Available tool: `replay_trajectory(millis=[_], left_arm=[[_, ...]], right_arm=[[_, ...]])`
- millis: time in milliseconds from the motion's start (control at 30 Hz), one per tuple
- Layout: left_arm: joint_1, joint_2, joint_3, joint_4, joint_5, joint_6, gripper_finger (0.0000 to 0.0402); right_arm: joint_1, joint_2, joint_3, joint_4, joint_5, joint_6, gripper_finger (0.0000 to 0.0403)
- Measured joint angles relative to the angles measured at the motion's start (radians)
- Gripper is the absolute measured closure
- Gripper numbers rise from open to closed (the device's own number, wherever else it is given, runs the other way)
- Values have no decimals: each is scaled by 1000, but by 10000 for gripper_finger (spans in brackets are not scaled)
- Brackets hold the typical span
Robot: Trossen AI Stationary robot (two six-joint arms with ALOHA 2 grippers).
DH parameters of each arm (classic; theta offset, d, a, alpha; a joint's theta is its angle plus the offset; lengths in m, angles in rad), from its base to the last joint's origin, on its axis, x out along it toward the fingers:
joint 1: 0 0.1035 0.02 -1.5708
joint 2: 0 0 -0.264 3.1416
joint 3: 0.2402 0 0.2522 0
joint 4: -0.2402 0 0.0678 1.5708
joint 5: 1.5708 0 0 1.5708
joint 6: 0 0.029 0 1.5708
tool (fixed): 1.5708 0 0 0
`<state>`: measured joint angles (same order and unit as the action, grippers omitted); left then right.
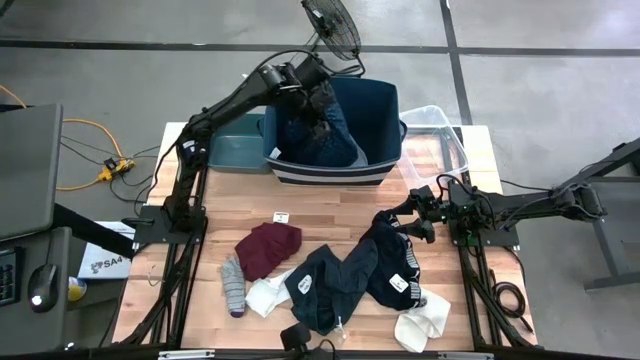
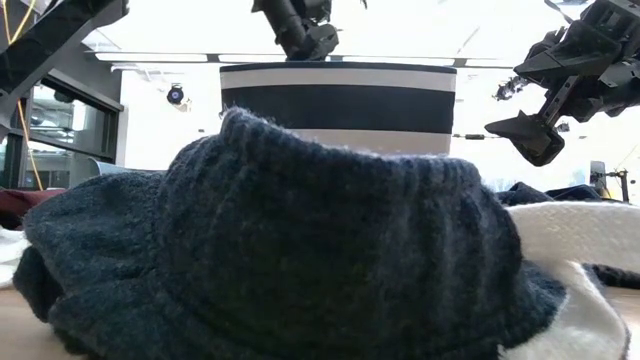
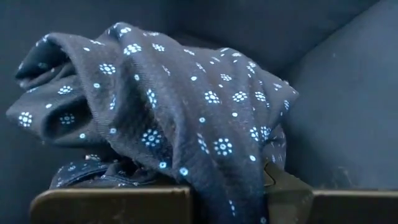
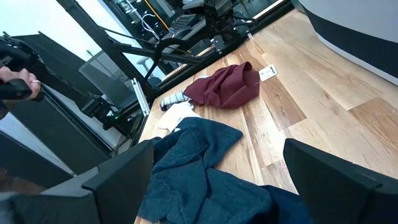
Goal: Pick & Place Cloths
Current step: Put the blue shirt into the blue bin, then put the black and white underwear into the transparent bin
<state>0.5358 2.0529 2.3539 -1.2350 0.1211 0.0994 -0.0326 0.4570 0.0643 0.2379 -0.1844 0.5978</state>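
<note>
My left gripper (image 1: 318, 108) is over the navy bin (image 1: 385, 120) at the table's far side, shut on the navy dotted cloth (image 3: 186, 106), which bunches inside the bin. My right gripper (image 1: 420, 215) stands open at the table's right, above a black cloth with white tags (image 1: 395, 265), touching nothing. On the wood lie a maroon cloth (image 1: 268, 247), a grey sock (image 1: 232, 285), a white sock (image 1: 265, 296), a dark blue cloth (image 1: 322, 285) and white socks (image 1: 420, 328). My left gripper pinches a bunched fold of the navy dotted cloth (image 3: 233, 186) between its two fingers (image 3: 292, 198). The fingers slant down into the bin from the table's left. The cloth heaps up ahead of the fingers; whether it lies on the bin's floor I cannot tell.
A teal bin (image 1: 235, 150) stands left of the navy bin and a clear bin (image 1: 445, 135) right of it. A white tag (image 1: 281, 216) lies on the bare wood between the bins and the cloths. A fan (image 1: 332, 28) stands beyond the table's far edge.
</note>
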Motion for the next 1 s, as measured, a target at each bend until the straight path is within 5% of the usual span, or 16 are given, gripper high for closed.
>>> replay_trajectory(millis=[133, 400, 533, 1000], left_arm=[[-6, 2, -15, 12, -44, -41, 359], [-6, -1, -14, 5, -73, -88, 166], [-7, -1, 0, 0, -44, -121, 104], [-6, -89, 2, 9, -60, -177, 78]], right_arm=[[0, 0, 0, 0, 1, 0, 50], [0, 0, 0, 0, 2, 0, 50], [0, 0, 0, 0, 2, 0, 50], [0, 0, 0, 0, 2, 0, 50]])
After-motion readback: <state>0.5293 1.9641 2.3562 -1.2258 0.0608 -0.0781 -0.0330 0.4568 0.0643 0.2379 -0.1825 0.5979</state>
